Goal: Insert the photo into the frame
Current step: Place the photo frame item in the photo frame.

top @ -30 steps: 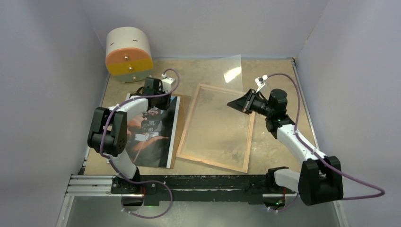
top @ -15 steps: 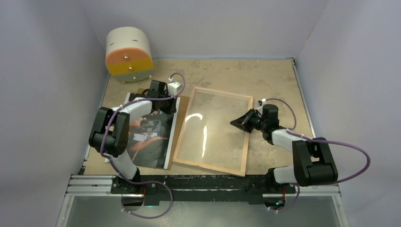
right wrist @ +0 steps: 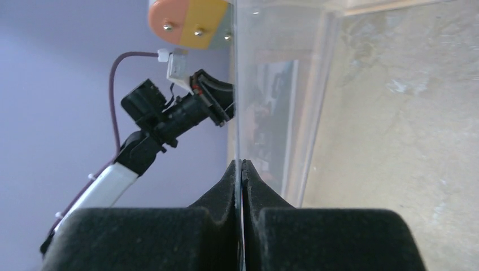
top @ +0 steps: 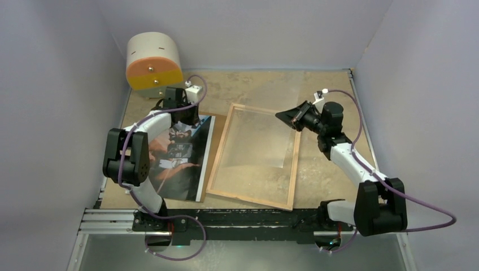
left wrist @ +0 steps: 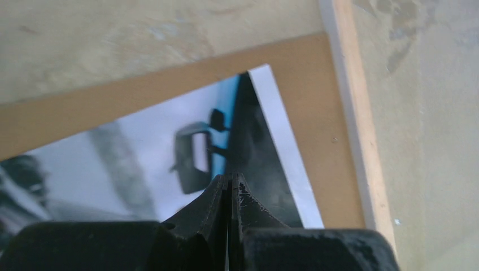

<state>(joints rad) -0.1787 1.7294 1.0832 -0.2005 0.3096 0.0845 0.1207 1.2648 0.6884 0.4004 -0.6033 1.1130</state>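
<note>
Clear pane (right wrist: 277, 84) clamped by right gripper (right wrist: 242, 162) above frame (top: 221, 149); left gripper (left wrist: 230, 178) pinched together, empty, at photo's (left wrist: 141, 124) one-o'clock corner; next, slide photo toward three o'clock.

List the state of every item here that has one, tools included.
photo: face up on the backing board, outside the frame.
backing board: flat under the photo.
frame: lying back up on the table.
clear pane: tilted up over the frame, pinched at an edge.
left tool: shut, above the photo's far corner.
right tool: shut on the clear pane.
drawer unit: drawers shut.
</note>
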